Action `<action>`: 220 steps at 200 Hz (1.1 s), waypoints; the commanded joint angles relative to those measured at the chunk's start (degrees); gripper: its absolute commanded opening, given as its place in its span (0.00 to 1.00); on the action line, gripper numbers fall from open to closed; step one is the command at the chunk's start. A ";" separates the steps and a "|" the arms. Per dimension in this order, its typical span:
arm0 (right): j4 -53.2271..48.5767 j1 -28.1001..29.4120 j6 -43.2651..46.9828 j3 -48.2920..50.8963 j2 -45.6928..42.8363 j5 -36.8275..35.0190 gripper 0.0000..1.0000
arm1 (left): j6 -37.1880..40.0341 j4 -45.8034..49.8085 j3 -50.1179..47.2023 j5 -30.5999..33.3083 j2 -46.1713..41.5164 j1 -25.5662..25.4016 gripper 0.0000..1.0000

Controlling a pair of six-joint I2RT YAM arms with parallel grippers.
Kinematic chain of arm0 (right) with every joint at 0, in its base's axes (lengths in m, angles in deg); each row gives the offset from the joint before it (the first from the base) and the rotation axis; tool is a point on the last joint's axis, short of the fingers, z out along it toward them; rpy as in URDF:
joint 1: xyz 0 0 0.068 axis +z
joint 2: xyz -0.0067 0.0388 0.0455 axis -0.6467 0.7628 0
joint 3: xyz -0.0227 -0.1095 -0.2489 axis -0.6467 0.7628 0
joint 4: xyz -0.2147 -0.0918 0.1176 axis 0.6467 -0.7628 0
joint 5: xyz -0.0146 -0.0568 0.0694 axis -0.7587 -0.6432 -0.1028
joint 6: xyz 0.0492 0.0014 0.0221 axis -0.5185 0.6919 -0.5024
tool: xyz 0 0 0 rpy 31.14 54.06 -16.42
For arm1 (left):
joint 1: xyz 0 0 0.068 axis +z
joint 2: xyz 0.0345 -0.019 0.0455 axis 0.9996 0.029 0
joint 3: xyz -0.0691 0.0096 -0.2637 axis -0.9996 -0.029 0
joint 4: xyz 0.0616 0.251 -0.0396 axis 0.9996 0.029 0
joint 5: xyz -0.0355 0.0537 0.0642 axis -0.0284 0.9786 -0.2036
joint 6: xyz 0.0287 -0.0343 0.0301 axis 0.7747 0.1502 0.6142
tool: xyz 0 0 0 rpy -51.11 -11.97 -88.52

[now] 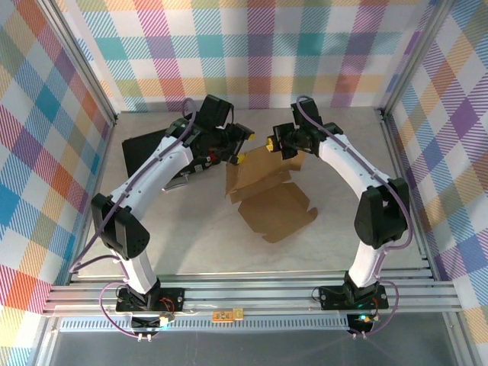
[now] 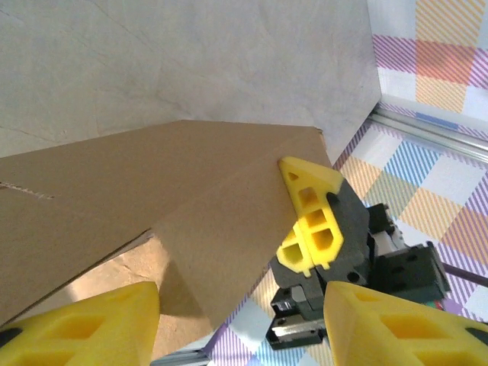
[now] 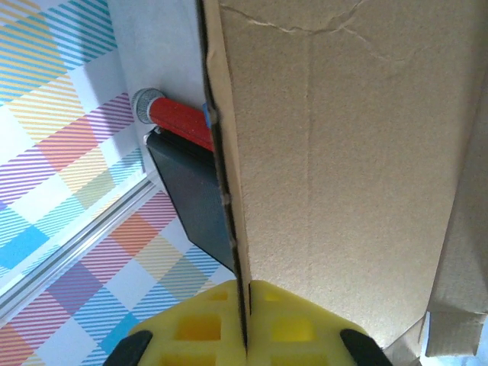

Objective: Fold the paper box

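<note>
We see the plain brown cardboard mailer box (image 1: 276, 207) lying half folded near the middle of the pale grey worktop (image 1: 191, 244), between the two arms. Its base sheet lies flat on the near side, and a panel at the far side stands raised. The right pincer (image 3: 244, 309) is clamped on the edge of that raised panel, its yellow fingers pressed together with the cardboard sandwiched between them. The left wrist view shows it gripping the panel near a corner. The left pincer (image 2: 240, 305) stands fairly wide, its yellow fingers (image 2: 84, 324) well apart. A cardboard flap reaches down into the gap, and we cannot tell whether either finger touches it. To the left of the box lies a flat black case (image 3: 191, 202), with a red roll (image 3: 179, 122) just beside it.
</note>
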 commanded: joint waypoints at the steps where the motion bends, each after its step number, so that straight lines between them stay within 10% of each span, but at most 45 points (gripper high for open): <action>1: -0.38 0.23 -1.54 -1.13 -2.77 0.30 0.00 | -1.05 0.06 1.75 -0.98 1.37 -0.86 0.58; 53: 0.45 0.86 -1.83 -0.09 -4.67 -1.39 0.00 | -2.39 -1.34 2.61 0.15 1.69 -0.91 0.48; 113: 4.14 1.03 -1.78 4.77 -8.13 -2.87 0.00 | -3.04 -2.62 0.44 1.20 0.19 0.76 0.00; 137: 3.96 0.95 -1.48 5.21 -8.12 -2.89 0.00 | -2.07 -4.65 -0.11 0.70 -0.28 1.62 0.01; 172: -2.72 -0.90 0.96 1.60 -6.58 -4.11 0.00 | 11.10 -2.07 4.37 -0.75 -1.69 4.18 0.67; 220: -9.46 -3.23 1.73 -3.87 -2.85 -3.41 0.00 | 36.11 3.29 -13.85 6.23 -18.93 5.00 0.56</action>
